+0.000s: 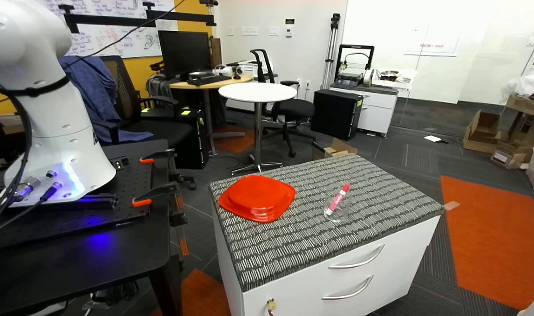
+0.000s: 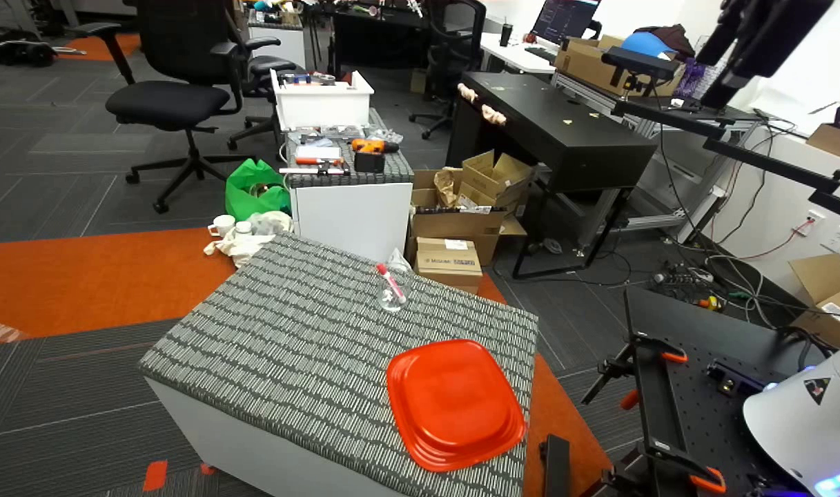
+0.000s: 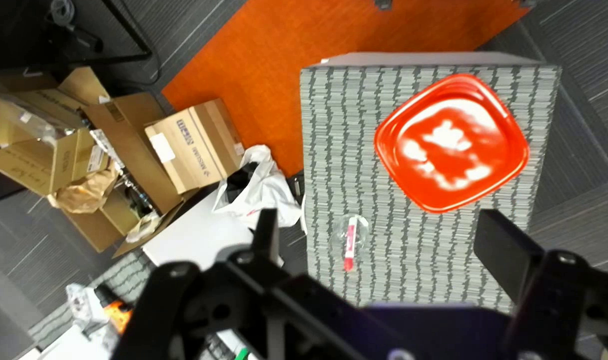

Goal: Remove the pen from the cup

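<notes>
Because the gripper hangs high above the cabinet top with its fingers spread wide and holding nothing, any aiming error could grow on the way down. Below, nearer 1 finger than the other, the red pen leans inside the clear cup, red end up. That slant might let the pen twist or slip from a pinch, and fingers lowered this wide could straddle the cup as well and lift it along, its faint wall being easy to misjudge. Toward the opposite finger's side lies the red dish, which that fingertip might catch. Outward past the cup, the cabinet top soon ends, so a sideways nudge could tip the cup toward the white bag beyond.
</notes>
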Controlling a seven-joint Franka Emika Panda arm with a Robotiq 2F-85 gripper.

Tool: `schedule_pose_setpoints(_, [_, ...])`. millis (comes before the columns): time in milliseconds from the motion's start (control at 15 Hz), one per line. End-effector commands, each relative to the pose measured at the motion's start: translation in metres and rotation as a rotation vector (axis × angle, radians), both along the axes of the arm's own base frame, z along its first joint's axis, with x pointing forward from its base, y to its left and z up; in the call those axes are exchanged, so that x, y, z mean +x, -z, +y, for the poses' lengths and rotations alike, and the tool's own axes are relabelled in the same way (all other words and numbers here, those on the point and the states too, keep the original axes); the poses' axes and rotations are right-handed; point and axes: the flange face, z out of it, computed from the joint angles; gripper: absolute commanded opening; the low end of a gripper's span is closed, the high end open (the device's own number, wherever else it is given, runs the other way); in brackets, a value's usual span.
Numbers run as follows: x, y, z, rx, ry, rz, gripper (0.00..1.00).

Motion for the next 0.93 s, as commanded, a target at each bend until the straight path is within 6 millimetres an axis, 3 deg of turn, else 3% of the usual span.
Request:
schedule_pose_setpoints(0, [0.015, 0.017, -0.010, -0.086, -0.003, -0.149, 1.00])
schedule_pose_setpoints(533, [0.057, 0.068, -0.045, -0.163, 0.017, -0.512, 1.00])
schedule_pose_setpoints(867, [0.079, 0.094, -0.074, -0.121, -0.017, -0.621, 1.00])
